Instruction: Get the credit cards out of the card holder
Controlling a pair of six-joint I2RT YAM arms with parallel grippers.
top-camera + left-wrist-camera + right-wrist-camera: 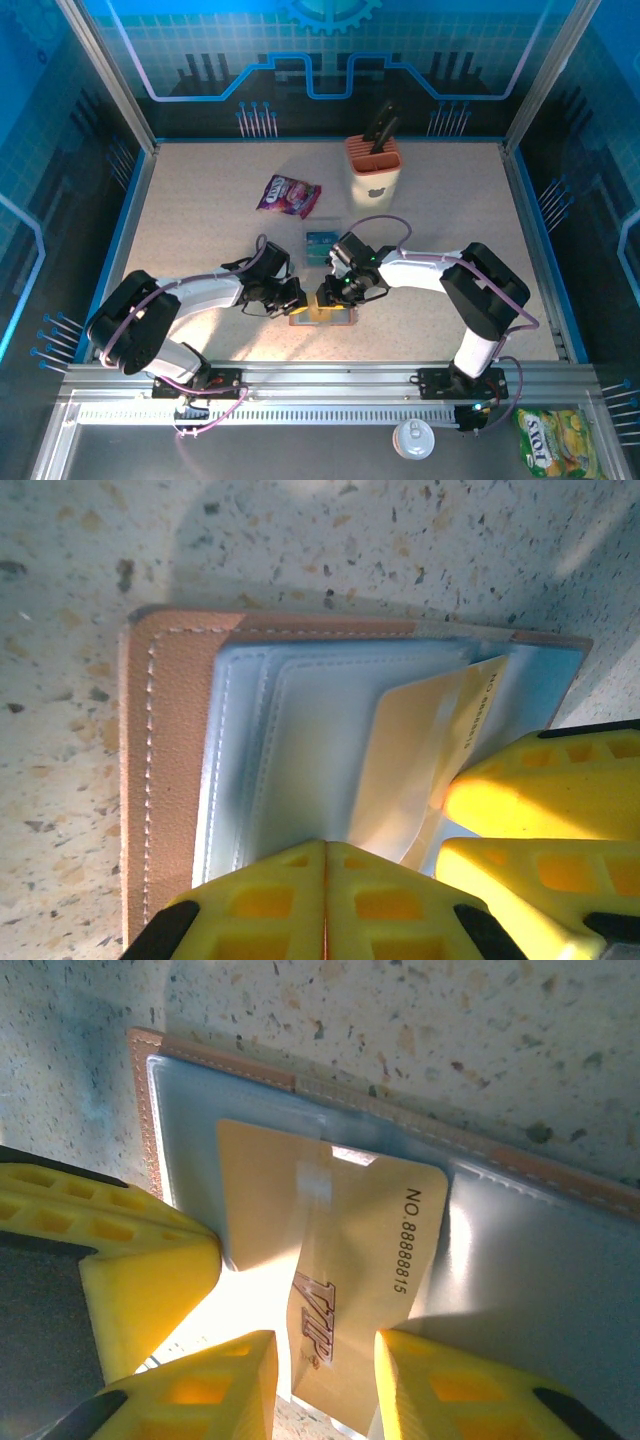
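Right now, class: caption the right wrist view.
Right claw straddles a tan VIP card partly out of the open card holder.

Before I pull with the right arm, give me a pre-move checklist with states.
1. Card holder lying open on the table: ok.
2. Left gripper shut, tips down on the holder's inner face to pin it: ok.
3. Tan card partly out of its pocket: ok.
4. Right gripper lined up on it, one finger either side of the tan card: ok.
5. Firm grip on the tan card: not yet.
6. Teal card already out, lying apart from the holder, clear of the pull: ok.
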